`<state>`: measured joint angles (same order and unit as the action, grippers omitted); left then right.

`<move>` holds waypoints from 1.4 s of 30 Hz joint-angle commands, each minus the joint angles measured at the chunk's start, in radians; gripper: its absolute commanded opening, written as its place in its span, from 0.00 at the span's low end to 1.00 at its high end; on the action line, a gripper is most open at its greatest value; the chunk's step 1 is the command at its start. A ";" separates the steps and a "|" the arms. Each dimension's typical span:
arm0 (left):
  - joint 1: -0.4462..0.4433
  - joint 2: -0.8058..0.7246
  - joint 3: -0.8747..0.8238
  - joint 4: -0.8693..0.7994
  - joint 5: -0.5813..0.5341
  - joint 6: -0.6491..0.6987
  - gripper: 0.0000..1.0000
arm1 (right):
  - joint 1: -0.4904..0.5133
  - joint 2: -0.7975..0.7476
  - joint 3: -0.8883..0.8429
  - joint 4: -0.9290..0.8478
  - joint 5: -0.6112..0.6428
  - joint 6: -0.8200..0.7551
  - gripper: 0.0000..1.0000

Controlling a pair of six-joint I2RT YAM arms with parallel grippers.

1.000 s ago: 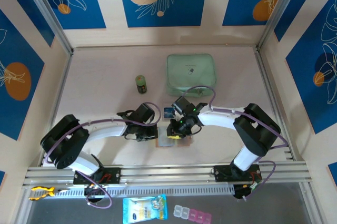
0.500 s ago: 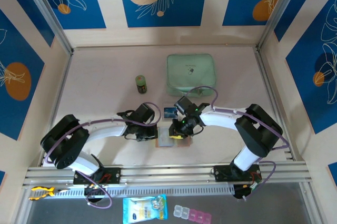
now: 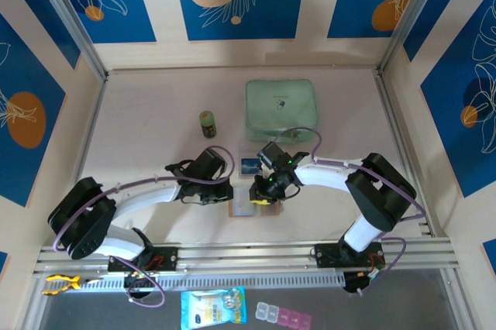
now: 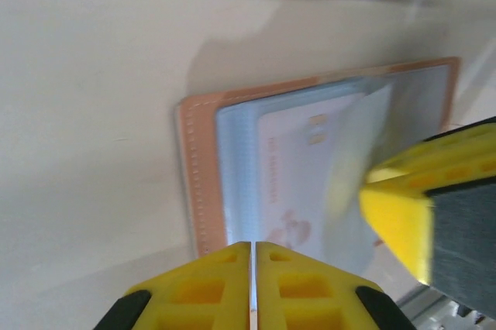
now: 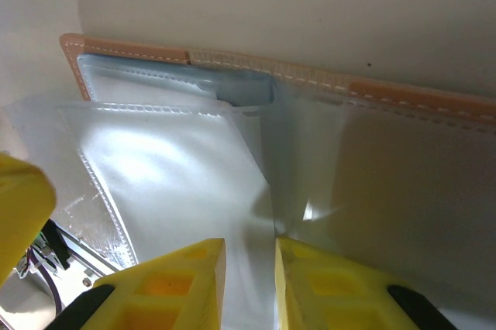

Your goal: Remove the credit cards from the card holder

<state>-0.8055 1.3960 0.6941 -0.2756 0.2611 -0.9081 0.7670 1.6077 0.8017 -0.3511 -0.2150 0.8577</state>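
A credit card point(image 4: 310, 183) sits in the card holder point(image 4: 190, 183) on the table point(image 3: 155, 152); zip case point(image 3: 281, 109) lies farther back.

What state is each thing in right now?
card holder: open flat, clear pockets up
blue card: out, lying flat
pale card: inside a clear pocket
green case: closed
jar: upright
left claw: shut, empty
right claw: part open, at card holder's clear pocket
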 commanded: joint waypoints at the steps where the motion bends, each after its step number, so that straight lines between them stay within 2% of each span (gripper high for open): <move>1: -0.004 0.004 0.023 0.014 0.049 -0.003 0.09 | -0.006 -0.012 -0.019 -0.005 -0.021 -0.011 0.24; 21: -0.027 0.123 0.061 0.075 0.110 -0.008 0.09 | -0.009 -0.027 -0.027 -0.002 -0.020 -0.010 0.24; 37: -0.034 0.129 0.085 0.084 0.128 -0.017 0.09 | -0.012 -0.074 -0.041 -0.007 -0.008 -0.005 0.24; 42: -0.035 0.121 0.097 0.082 0.133 -0.026 0.10 | -0.021 -0.136 -0.049 -0.040 0.021 -0.005 0.28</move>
<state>-0.8299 1.5253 0.7513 -0.1982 0.3698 -0.9188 0.7559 1.5234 0.7696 -0.3550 -0.2081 0.8581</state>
